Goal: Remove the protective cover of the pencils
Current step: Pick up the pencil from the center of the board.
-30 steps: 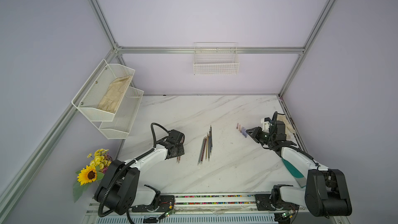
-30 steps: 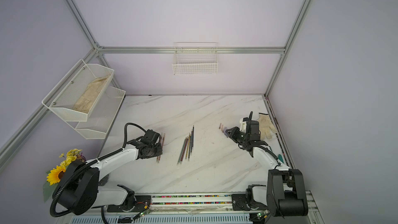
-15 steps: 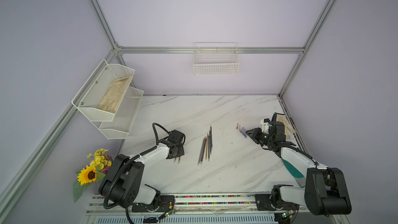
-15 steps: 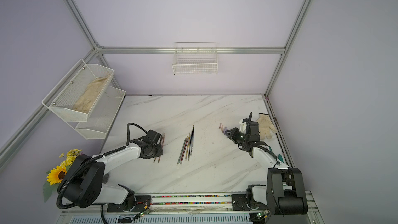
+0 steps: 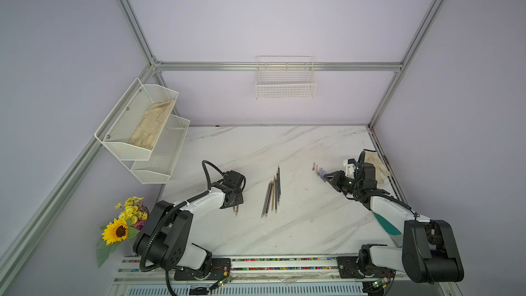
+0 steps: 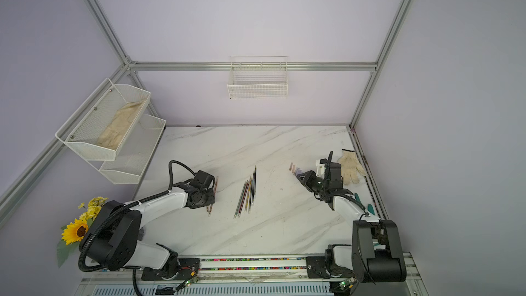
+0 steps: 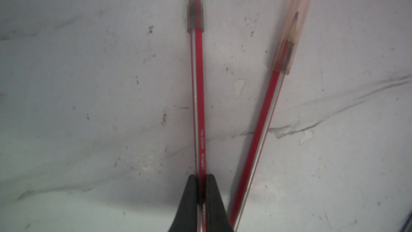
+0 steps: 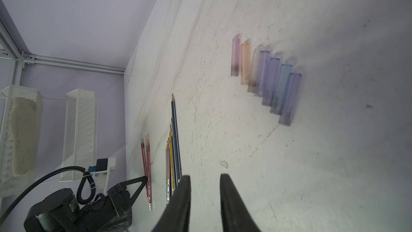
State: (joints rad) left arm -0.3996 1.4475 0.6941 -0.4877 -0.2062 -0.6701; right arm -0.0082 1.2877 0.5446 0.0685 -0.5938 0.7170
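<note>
Two red pencils lie side by side at the table's left. My left gripper (image 7: 200,177) (image 5: 238,200) is shut on the shaft of one red pencil (image 7: 197,99), whose tip wears a grey clear cover (image 7: 195,7). The other red pencil (image 7: 258,135) lies free beside it under a pinkish cover (image 7: 294,27). Several bare pencils (image 5: 273,195) (image 6: 247,195) lie in a bunch at mid-table. Several removed covers (image 8: 267,79) (image 5: 320,170) sit in a row at the right. My right gripper (image 8: 205,176) (image 5: 327,179) is open and empty beside that row.
A pale work glove (image 5: 375,163) lies at the table's right edge, behind the right arm. Two white mesh racks (image 5: 142,126) hang on the left wall and a wire basket (image 5: 285,81) on the back wall. Sunflowers (image 5: 119,229) stand at front left.
My left gripper has closed on the red pencil. The left arm shifted slightly over the two red pencils. The right arm has not moved.
</note>
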